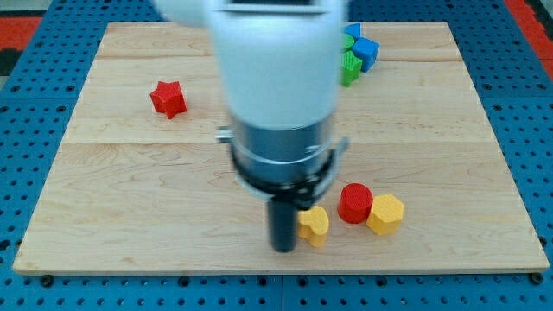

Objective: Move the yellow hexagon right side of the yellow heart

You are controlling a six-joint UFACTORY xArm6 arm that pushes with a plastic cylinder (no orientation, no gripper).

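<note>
Nearest the view's bottom edge, my tip [283, 248] stands on the wooden board [130, 216], touching or just beside the left side of the yellow heart [314, 225]; it is a bare rod with no pincer, so nothing is spread, pressed together or pinching. To the heart's right sits a red cylinder [355, 203], and the yellow hexagon [385, 214] touches that cylinder's right side, so both lie on the far side of the heart from my tip. Well apart, a red star-like block [168, 98] rests toward the view's upper left, while two blue blocks [364, 52] and a green block [349, 67], partly hidden behind the arm [276, 78], cluster near the top edge.
</note>
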